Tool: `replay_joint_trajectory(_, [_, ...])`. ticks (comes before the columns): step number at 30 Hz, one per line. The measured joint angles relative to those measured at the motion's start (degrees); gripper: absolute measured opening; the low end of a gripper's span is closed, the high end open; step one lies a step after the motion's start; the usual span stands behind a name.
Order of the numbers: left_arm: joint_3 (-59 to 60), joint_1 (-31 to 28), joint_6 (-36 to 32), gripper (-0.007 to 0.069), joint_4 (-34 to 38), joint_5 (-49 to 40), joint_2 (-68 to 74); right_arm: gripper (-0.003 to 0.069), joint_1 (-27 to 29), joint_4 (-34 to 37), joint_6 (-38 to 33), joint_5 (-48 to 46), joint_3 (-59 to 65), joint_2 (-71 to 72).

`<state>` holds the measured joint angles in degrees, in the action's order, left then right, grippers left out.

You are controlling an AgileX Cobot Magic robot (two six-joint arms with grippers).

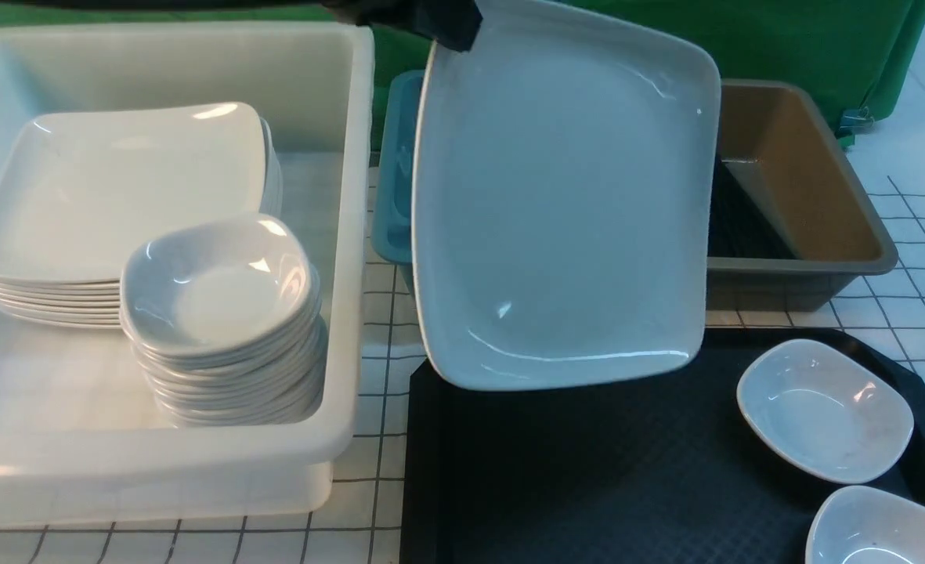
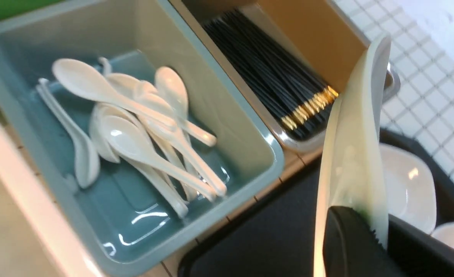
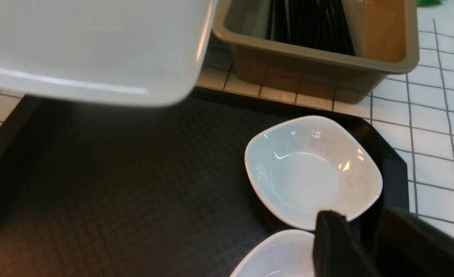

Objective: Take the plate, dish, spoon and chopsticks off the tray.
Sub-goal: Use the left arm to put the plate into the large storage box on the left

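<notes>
My left gripper (image 2: 378, 231) is shut on the rim of the large white plate (image 1: 556, 211), which hangs tilted in the air over the back left of the black tray (image 1: 587, 470). In the front view the left gripper (image 1: 431, 19) shows at the plate's top corner. Two small white dishes (image 1: 825, 410) (image 1: 877, 529) sit on the tray's right side. In its wrist view, my right gripper (image 3: 361, 219) is open beside the near rim of the farther dish (image 3: 311, 169), holding nothing. Several white spoons (image 2: 134, 130) lie in the teal bin, and black chopsticks (image 2: 273, 77) in the brown bin.
A big white tub (image 1: 345, 235) on the left holds a stack of square plates (image 1: 117, 188) and a stack of small dishes (image 1: 219, 313). The teal bin (image 1: 395, 180) and brown bin (image 1: 807, 196) stand behind the tray on the checked tablecloth.
</notes>
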<state>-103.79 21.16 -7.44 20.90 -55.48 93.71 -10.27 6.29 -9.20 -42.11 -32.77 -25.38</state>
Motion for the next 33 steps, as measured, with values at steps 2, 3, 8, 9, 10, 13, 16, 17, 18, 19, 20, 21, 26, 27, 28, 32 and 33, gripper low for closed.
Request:
replay_joint_trajectory(2, [0.0, -2.76, 0.0, 0.0015, 1.39, 0.16, -0.71, 0.0193, 0.0, 0.0, 0.0, 0.0, 0.0, 0.0])
replay_joint_trajectory(3, [0.0, -4.4, 0.0, 0.0015, 2.09, 0.3, -1.19, 0.0195, 0.0, 0.0, 0.0, 0.0, 0.0, 0.0])
replay_joint_trajectory(8, [0.0, -12.09, 0.0, 0.0015, 4.24, 0.84, -3.11, 0.0197, 0.0, 0.0, 0.0, 0.0, 0.0, 0.0])
replay_joint_trajectory(9, [0.0, -15.38, 0.0, 0.0016, 4.95, 0.91, -3.72, 0.0197, 0.0, 0.0, 0.0, 0.0, 0.0, 0.0])
replay_joint_trajectory(10, [0.0, -17.08, 0.0, 0.0016, 5.44, 0.96, -4.12, 0.0197, 0.0, 0.0, 0.0, 0.0, 0.0, 0.0])
replay_joint_trajectory(13, [0.09, -22.42, 0.06, 0.0017, 7.82, 1.48, -4.93, 0.0199, 0.0, 0.0, 0.0, 0.0, 0.0, 0.0])
replay_joint_trajectory(16, [0.08, -30.57, 0.14, 0.0017, 11.81, 1.52, -5.36, 0.0198, 0.0, 0.0, 0.0, 0.0, 0.0, 0.0])
replay_joint_trajectory(17, [0.08, -30.99, 0.14, 0.0017, 12.06, 1.52, -5.36, 0.0198, 0.0, 0.0, 0.0, 0.0, 0.0, 0.0])
replay_joint_trajectory(18, [0.23, -34.11, 0.21, 0.0017, 12.64, 1.4, -5.36, 0.0198, 0.0, 0.0, 0.0, 0.0, 0.0, 0.0])
replay_joint_trajectory(19, [0.31, -34.85, 0.21, 0.0017, 12.64, 1.28, -5.36, 0.0198, 0.0, 0.0, 0.0, 0.0, 0.0, 0.0])
replay_joint_trajectory(20, [0.85, -37.42, 0.21, 0.0017, 12.87, 1.28, -5.36, 0.0198, 0.0, 0.0, 0.0, 0.0, 0.0, 0.0])
replay_joint_trajectory(21, [1.47, -39.56, 0.21, 0.0017, 13.0, 1.23, -5.42, 0.0198, 0.0, 0.0, 0.0, 0.0, 0.0, 0.0])
replay_joint_trajectory(26, [5.66, -46.81, 0.34, 0.0018, 13.91, 2.85, -5.42, 0.0198, 0.0, 0.0, 0.0, 0.0, 0.0, 0.0])
replay_joint_trajectory(27, [6.35, -47.45, 0.37, 0.0018, 14.2, 3.6, -5.42, 0.0198, 0.0, 0.0, 0.0, 0.0, 0.0, 0.0])
replay_joint_trajectory(28, [7.09, -48.05, 0.37, 0.0019, 14.37, 4.01, -5.42, 0.0198, 0.0, 0.0, 0.0, 0.0, 0.0, 0.0])
replay_joint_trajectory(32, [12.64, -50.1, 0.37, 0.002, 15.35, 9.3, -5.42, 0.0206, 0.0, 0.0, 0.0, 0.0, 0.0, 0.0])
replay_joint_trajectory(33, [13.92, -50.11, 0.37, 0.002, 15.42, 10.75, -5.42, 0.0207, 0.0, 0.0, 0.0, 0.0, 0.0, 0.0])
